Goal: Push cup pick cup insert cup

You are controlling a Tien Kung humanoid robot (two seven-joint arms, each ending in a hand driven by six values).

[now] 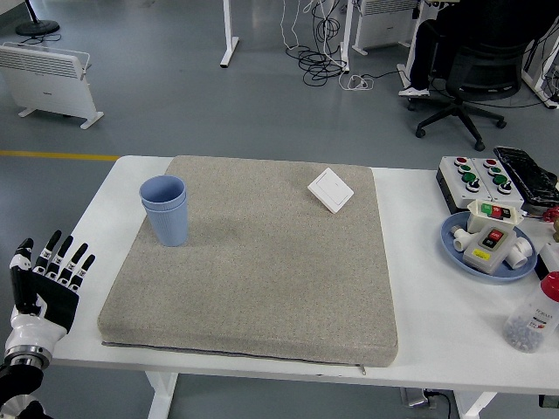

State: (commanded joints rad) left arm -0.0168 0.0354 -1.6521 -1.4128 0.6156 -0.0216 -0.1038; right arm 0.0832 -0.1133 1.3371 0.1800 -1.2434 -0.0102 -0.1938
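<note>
Two light blue cups (166, 210), one nested inside the other, stand upright on the grey mat (262, 262) near its far left corner. My left hand (48, 275) is at the picture's lower left, beside the mat's left edge, well short of the cups. Its fingers are spread and hold nothing. My right arm is out of view.
A white wall switch (330, 189) lies on the mat's far right part. On the table's right stand a button box (476, 179), a blue plate (456, 246) with switch parts, and a small bottle (533, 320). An office chair (476, 74) stands behind the table.
</note>
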